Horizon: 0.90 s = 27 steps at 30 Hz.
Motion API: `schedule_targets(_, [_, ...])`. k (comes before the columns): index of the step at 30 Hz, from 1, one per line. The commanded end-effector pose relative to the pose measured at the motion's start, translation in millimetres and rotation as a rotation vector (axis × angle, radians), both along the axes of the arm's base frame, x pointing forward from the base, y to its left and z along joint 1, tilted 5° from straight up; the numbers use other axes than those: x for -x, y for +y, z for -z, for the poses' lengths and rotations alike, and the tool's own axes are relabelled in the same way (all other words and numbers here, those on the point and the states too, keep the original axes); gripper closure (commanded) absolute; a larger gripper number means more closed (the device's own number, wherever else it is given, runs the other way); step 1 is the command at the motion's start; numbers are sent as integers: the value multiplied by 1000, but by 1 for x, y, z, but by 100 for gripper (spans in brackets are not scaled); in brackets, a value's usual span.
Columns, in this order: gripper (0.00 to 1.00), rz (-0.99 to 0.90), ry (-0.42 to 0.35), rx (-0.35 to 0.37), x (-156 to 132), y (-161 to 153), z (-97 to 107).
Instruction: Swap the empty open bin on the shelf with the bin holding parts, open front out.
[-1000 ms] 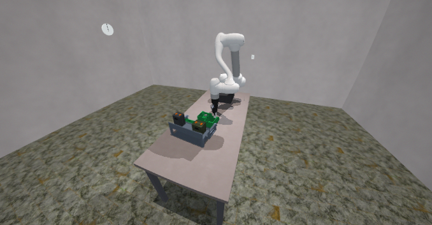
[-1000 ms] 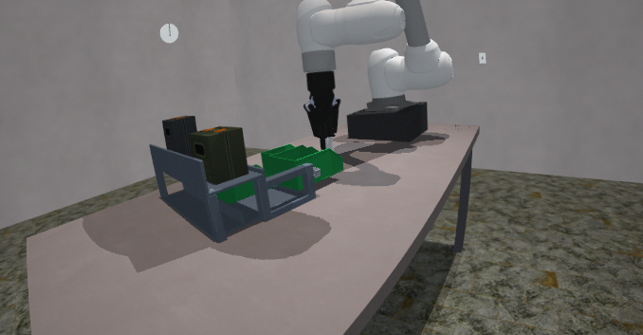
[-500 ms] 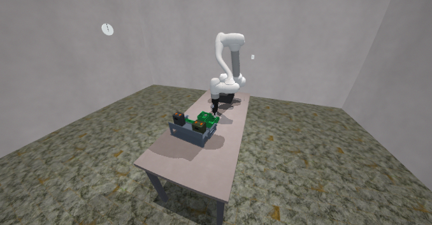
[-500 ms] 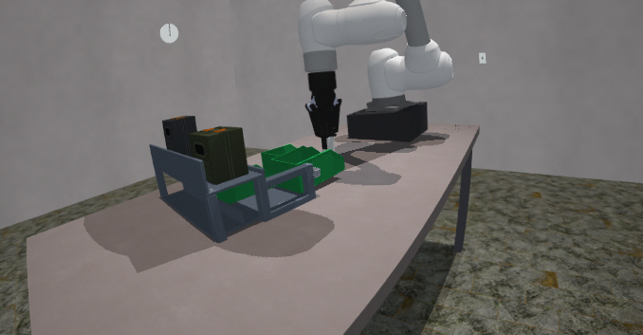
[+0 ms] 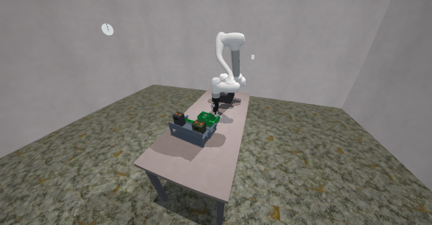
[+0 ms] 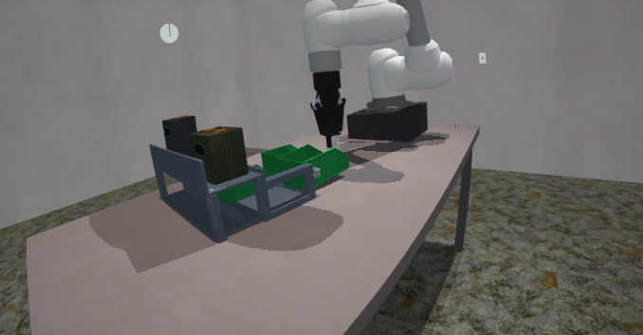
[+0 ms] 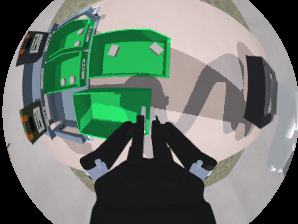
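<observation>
My gripper (image 5: 216, 113) (image 6: 332, 147) (image 7: 147, 112) points down and is shut on the rim at one end of the empty green bin (image 6: 329, 174) (image 7: 107, 119). That bin is upright and mostly out in front of the grey-blue shelf (image 5: 188, 136) (image 6: 176, 162); in the wrist view its far end overlaps the shelf's front edge. Whether its underside touches anything is hidden. The green bin with the parts (image 5: 204, 115) (image 7: 132, 62) lies beside it, with two light blocks inside. The gap in the shelf shows only partly.
Two more green bins (image 7: 62, 77) (image 7: 65, 42) with small round parts sit in the shelf beside the gap. An olive box (image 5: 199, 127) (image 6: 225, 155) and a dark box (image 5: 179, 119) (image 6: 179, 134) stand on its top board. The robot's black base (image 6: 389, 121) is at the table's far end.
</observation>
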State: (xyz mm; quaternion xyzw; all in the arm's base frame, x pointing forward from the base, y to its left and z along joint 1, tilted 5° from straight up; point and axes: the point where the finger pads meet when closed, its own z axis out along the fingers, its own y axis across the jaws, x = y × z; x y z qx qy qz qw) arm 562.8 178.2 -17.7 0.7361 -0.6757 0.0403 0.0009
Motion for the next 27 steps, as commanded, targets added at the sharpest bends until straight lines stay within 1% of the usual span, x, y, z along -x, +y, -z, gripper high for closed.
schedule_targets(1, [90, -1, -6, 0, 4, 1, 0])
schedule_targets(9, [90, -1, -6, 0, 9, 0, 0])
schedule_targets(27, [90, -1, -6, 0, 10, 0, 1])
